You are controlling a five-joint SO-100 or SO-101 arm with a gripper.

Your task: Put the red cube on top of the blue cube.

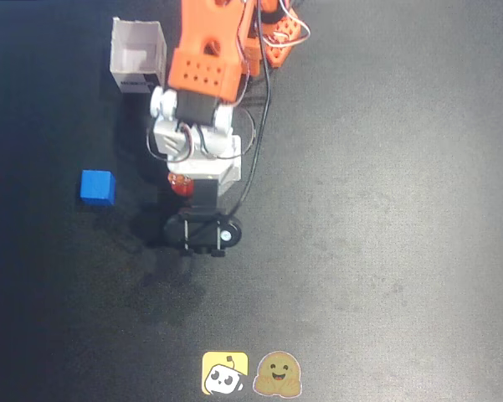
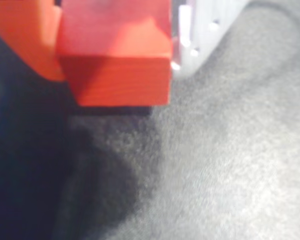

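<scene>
Gripping one red cube, the gripper sits right of one blue cube.

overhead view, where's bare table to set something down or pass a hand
The whole right half of the table is bare, and so is the strip between the blue cube and the two stickers. Crowded: upper left, around the white box and arm holding the red cube.

In the overhead view the arm's body hides all but a sliver of the red cube; the wrist view's top edge crops its upper face; the counter is blurred.
</scene>
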